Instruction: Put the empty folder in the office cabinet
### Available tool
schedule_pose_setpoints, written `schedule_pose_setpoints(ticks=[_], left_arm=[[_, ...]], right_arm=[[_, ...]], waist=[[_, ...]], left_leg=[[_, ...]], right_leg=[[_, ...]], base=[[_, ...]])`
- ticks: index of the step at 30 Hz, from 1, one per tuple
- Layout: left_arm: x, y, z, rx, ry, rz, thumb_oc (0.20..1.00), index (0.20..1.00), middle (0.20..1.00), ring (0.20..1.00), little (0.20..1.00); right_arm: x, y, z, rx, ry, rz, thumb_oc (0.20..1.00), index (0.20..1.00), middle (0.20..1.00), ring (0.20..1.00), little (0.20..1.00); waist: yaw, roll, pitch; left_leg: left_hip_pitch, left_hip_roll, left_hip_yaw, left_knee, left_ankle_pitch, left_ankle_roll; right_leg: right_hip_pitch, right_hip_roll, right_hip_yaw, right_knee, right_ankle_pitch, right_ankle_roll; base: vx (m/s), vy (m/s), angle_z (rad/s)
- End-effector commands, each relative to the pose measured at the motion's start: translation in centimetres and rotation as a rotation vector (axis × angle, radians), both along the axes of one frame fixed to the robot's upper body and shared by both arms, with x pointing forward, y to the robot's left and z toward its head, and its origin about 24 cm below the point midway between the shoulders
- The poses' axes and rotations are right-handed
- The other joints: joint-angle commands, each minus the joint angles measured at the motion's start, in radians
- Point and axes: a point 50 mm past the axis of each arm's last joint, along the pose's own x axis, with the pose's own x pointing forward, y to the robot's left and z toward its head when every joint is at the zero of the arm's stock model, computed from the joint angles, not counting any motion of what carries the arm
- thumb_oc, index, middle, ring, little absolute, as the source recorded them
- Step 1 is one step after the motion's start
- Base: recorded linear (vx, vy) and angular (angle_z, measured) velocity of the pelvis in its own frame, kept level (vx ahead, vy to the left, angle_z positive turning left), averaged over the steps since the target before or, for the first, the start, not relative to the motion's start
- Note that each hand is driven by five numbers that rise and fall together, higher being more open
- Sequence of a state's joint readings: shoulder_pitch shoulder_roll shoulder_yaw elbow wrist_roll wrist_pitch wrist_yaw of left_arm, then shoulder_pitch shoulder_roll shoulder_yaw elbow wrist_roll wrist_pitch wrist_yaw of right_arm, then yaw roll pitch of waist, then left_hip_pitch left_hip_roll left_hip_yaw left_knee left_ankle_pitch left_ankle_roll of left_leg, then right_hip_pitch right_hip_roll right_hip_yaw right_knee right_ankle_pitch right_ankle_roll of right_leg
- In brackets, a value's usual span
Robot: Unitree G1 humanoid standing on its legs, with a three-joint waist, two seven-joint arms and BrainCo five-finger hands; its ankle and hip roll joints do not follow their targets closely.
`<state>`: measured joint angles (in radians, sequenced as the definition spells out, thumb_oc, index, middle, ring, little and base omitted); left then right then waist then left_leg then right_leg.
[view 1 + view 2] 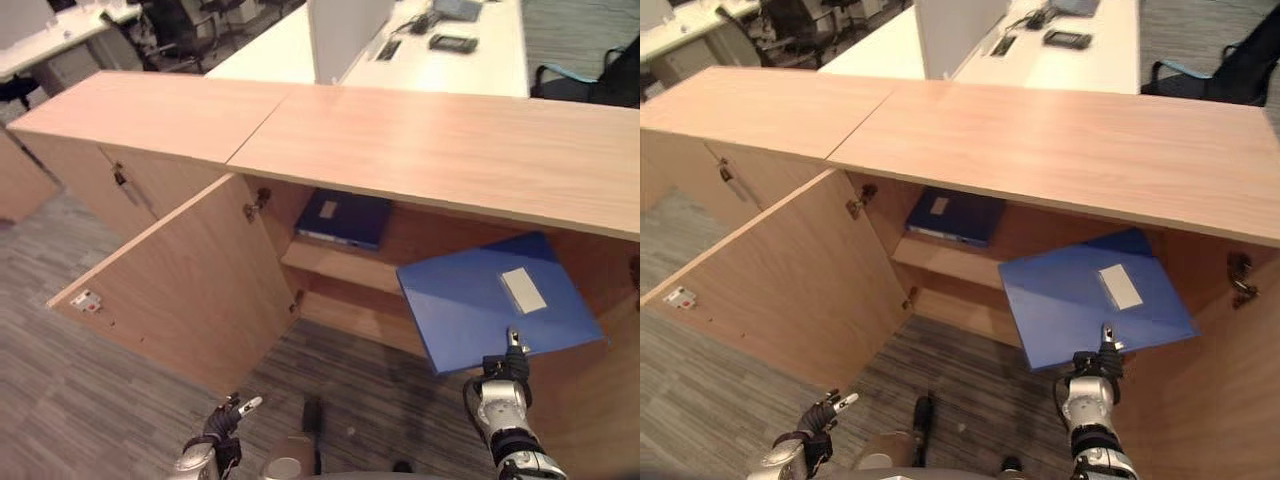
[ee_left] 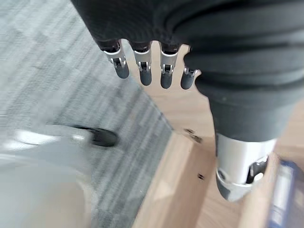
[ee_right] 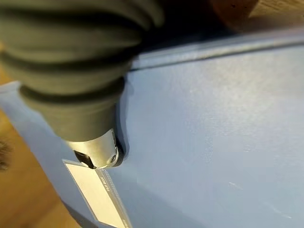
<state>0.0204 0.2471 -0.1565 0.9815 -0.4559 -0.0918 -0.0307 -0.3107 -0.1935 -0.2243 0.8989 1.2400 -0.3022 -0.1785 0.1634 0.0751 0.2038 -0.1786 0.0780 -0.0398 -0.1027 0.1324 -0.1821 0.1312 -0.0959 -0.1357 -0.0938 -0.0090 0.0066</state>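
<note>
- Our right hand [image 1: 497, 402] is holding the blue folder [image 1: 480, 305] by its near edge, fingers and thumb pinching it flat and tilted in front of the open cabinet [image 1: 420, 150]; our left hand [image 2: 142, 66] is hanging low near the carpet, fingers straight and holding nothing.
- The cabinet is standing with its door [image 1: 190, 290] swung wide, and a second, darker blue folder [image 1: 345, 217] is lying on the upper shelf [image 1: 340, 265] inside.
- To do this step well, we are judging that the held folder needs levelling and sliding forward under the cabinet top, clear of the door and shelf edge.
- A pale label [image 1: 522, 289] is sitting on the folder's cover; we cannot read any writing on it.
</note>
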Motion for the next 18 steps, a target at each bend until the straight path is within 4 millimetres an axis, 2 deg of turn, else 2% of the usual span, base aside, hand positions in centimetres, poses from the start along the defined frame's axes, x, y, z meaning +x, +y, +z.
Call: schedule_pose_setpoints(ticks=[1, 3, 4, 5, 7, 9, 10, 12, 15, 16, 18], left_arm=[[0.4, 1.2, 0.7, 0.035, -0.061, 0.027, 1.0, 1.0, 1.0, 1.0, 1.0], [0.1, 1.4, 0.6, 0.043, -0.049, 0.031, 1.0, 1.0, 1.0, 1.0, 1.0], [0.1, 1.6, 0.6, 0.048, -0.039, 0.024, 1.0, 1.0, 1.0, 1.0, 1.0], [0.0, 1.8, 0.6, 0.058, -0.036, 0.023, 1.0, 1.0, 1.0, 1.0, 1.0], [0.0, 2.0, 0.6, 0.066, -0.034, 0.023, 1.0, 1.0, 1.0, 1.0, 1.0], [0.1, 2.3, 0.8, 0.084, -0.035, 0.009, 1.0, 1.0, 1.0, 1.0, 1.0], [0.4, 2.7, 0.9, 0.106, -0.032, -0.006, 1.0, 1.0, 1.0, 1.0, 1.0], [1.0, 3.1, 1.2, 0.117, -0.049, 0.0, 1.0, 1.0, 1.0, 1.0, 1.0], [1.8, 3.5, 1.8, 0.128, -0.077, 0.016, 1.0, 1.0, 1.0, 1.0, 1.0], [1.9, 3.7, 1.9, 0.136, -0.084, 0.018, 1.0, 1.0, 1.0, 1.0, 1.0], [2.0, 4.0, 2.0, 0.141, -0.089, 0.034, 1.0, 1.0, 1.0, 1.0, 1.0]], right_arm=[[4.5, 1.2, 4.1, -0.028, -0.17, 0.034, 0.2, 0.2, 0.2, 0.2, 0.2], [4.6, 1.3, 4.0, -0.021, -0.162, 0.032, 0.2, 0.2, 0.2, 0.2, 0.2], [5.1, 1.3, 4.4, -0.015, -0.165, 0.021, 0.2, 0.2, 0.2, 0.2, 0.2], [5.4, 1.4, 4.6, -0.008, -0.167, 0.022, 0.2, 0.2, 0.2, 0.2, 0.2], [5.6, 1.6, 4.7, 0.003, -0.17, 0.022, 0.2, 0.2, 0.2, 0.2, 0.2], [6.2, 2.3, 5.1, 0.021, -0.182, 0.032, 0.2, 0.2, 0.2, 0.2, 0.2], [6.8, 2.8, 5.6, 0.029, -0.198, 0.044, 0.2, 0.2, 0.2, 0.2, 0.2], [7.2, 3.3, 5.9, 0.036, -0.208, 0.059, 0.2, 0.2, 0.2, 0.2, 0.2], [8.4, 4.1, 7.2, 0.033, -0.251, 0.095, 0.2, 0.2, 0.2, 0.2, 0.2], [8.6, 4.4, 7.4, 0.038, -0.257, 0.105, 0.2, 0.2, 0.2, 0.2, 0.2], [8.7, 5.1, 7.2, 0.048, -0.254, 0.12, 0.2, 0.2, 0.2, 0.2, 0.2]], waist=[[0.083, -0.033, -0.03], [0.091, -0.036, -0.04], [0.096, -0.054, -0.047], [0.105, -0.067, -0.052], [0.115, -0.086, -0.059], [0.127, -0.112, -0.068], [0.132, -0.129, -0.069], [0.119, -0.143, -0.06], [0.087, -0.102, -0.032], [0.079, -0.083, -0.028], [0.07, -0.056, -0.023]], left_leg=[[-0.156, -0.001, 0.02, 0.044, 0.05, 0.024], [-0.143, 0.004, 0.01, 0.042, 0.071, 0.029], [-0.14, 0.008, 0.038, 0.051, 0.108, 0.031], [-0.145, 0.01, 0.06, 0.067, 0.113, 0.038], [-0.16, 0.005, 0.076, 0.093, 0.103, 0.047], [-0.17, 0.0, 0.111, 0.133, 0.068, 0.072], [-0.167, -0.007, 0.131, 0.151, 0.036, 0.096], [-0.148, -0.03, 0.139, 0.152, 0.0, 0.119], [-0.105, -0.018, 0.14, 0.138, -0.025, 0.153], [-0.089, -0.009, 0.139, 0.133, -0.033, 0.162], [-0.037, 0.01, 0.137, 0.11, -0.048, 0.17]], right_leg=[[0.194, 0.057, 0.064, 0.007, -0.234, 0.069], [0.2, 0.059, 0.076, 0.007, -0.242, 0.07], [0.213, 0.044, 0.081, 0.007, -0.252, 0.078], [0.215, 0.029, 0.075, 0.007, -0.252, 0.087], [0.212, 0.01, 0.079, 0.007, -0.246, 0.096], [0.187, -0.023, 0.073, 0.059, -0.235, 0.124], [0.14, -0.043, 0.072, 0.139, -0.208, 0.152], [0.076, -0.048, 0.067, 0.257, -0.144, 0.191], [-0.078, -0.027, 0.049, 0.472, 0.001, 0.238], [-0.11, -0.017, 0.034, 0.526, 0.021, 0.254], [-0.171, -0.019, -0.005, 0.579, 0.044, 0.255]], base=[[0.45, 0.153, -1.23], [0.34, 0.157, -0.97], [0.29, 0.181, -0.37], [0.38, 0.244, 0.09], [0.18, 0.117, 0.11], [0.24, 0.182, -0.68], [0.28, 0.217, -0.63], [0.22, 0.202, -0.38], [0.1, 0.203, 0.0], [0.13, 0.151, 0.16], [0.18, 0.106, 0.08]])
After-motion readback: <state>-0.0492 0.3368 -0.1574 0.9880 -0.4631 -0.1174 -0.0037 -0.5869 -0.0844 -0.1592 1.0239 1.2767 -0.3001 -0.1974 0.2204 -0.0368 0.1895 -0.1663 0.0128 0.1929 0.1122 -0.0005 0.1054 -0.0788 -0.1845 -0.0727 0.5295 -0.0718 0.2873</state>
